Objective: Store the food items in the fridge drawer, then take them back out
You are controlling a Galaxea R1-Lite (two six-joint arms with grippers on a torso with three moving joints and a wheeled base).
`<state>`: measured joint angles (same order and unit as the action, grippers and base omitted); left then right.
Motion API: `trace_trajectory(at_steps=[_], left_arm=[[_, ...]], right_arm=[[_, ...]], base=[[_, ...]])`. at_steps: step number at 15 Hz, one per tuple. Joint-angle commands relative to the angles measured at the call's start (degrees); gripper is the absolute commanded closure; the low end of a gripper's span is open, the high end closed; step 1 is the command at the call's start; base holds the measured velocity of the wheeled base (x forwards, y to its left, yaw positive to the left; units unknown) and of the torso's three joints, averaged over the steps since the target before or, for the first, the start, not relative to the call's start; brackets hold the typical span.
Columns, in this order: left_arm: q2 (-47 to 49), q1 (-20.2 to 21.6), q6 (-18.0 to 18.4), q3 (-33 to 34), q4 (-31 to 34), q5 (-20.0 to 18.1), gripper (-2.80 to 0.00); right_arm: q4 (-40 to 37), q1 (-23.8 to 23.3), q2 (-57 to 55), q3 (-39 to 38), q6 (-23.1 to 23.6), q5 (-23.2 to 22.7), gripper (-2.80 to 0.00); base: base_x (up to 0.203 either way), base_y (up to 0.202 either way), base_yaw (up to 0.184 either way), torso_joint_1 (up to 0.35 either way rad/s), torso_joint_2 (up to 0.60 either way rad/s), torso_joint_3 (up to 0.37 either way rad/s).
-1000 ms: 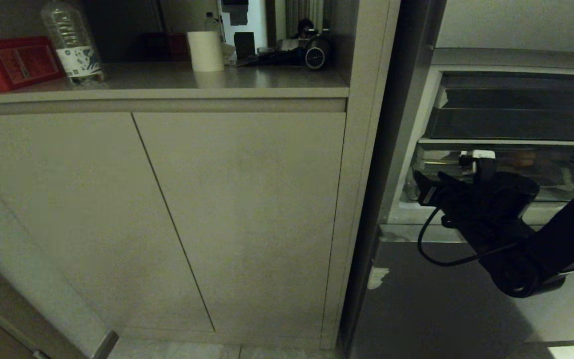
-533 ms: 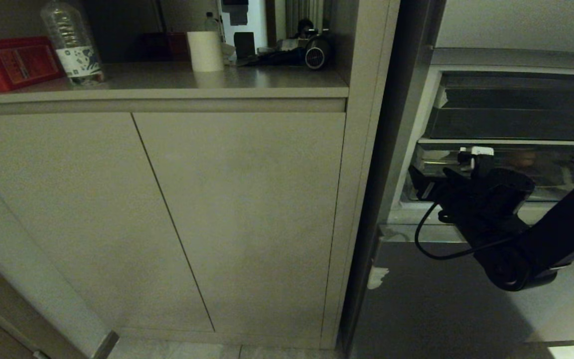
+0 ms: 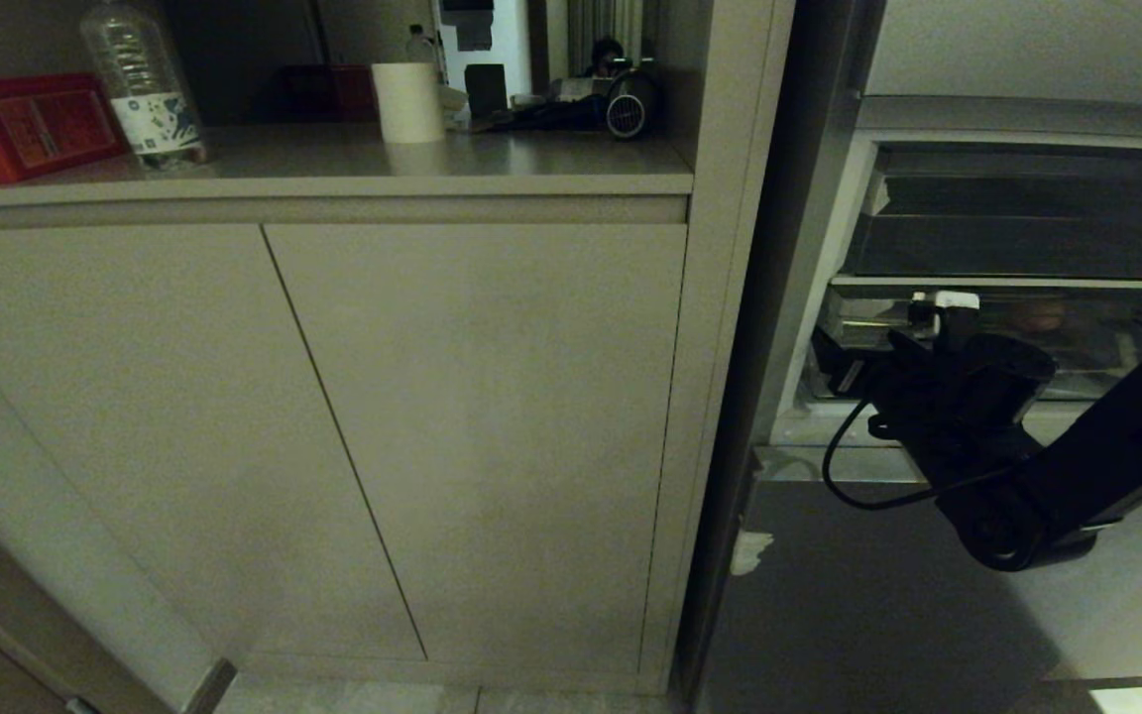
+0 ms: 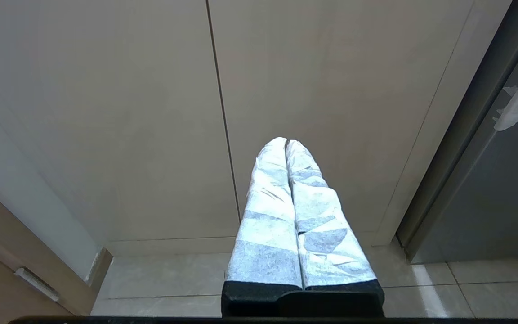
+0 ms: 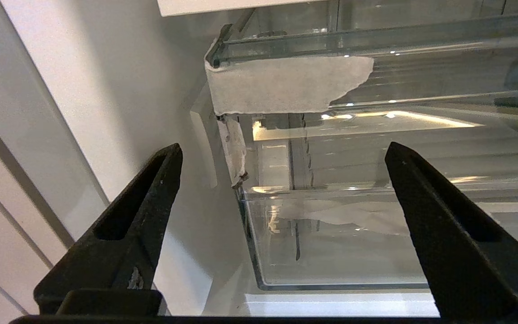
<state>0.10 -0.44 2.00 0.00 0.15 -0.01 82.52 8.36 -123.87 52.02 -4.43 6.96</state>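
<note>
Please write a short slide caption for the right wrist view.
Open right gripper facing the taped front corner of the clear fridge drawer.

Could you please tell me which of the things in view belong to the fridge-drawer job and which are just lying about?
Belong:
fridge drawer
orange-brown fruit inside it
right gripper, open at the drawer's corner

Lying about:
plastic bottle
red box
paper roll
left gripper, shut, parked

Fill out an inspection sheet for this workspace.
Surface: counter above closed cabinet doors.
Job's things: fridge drawer, clear, white tape on its corner; orange-brown ball dimly seen inside.
Clutter: bottle, red box, paper roll.
Grippers: right gripper open before the drawer's corner, holding nothing; left gripper shut, parked by the cabinets.
Cables: black loop under the right wrist.
Surroundings: tiled floor, open fridge.
</note>
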Motion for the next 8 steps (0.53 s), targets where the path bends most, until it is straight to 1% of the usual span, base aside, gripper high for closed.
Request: trace_trajectory(at_steps=[1,8], left_arm=[[0.0,0.0,0.0,0.0,0.0,0.0,0.0],[0.0,0.0,0.0,0.0,0.0,0.0,0.0]], right_arm=[[0.5,-0.1,-0.4,0.5,-0.1,0.0,-2.8],[0.3,0.2,-0.9,2.0,0.1,0.0,-2.8]], base=[[0.0,0.0,0.0,0.0,0.0,0.0],[0.0,0.0,0.0,0.0,0.0,0.0]])
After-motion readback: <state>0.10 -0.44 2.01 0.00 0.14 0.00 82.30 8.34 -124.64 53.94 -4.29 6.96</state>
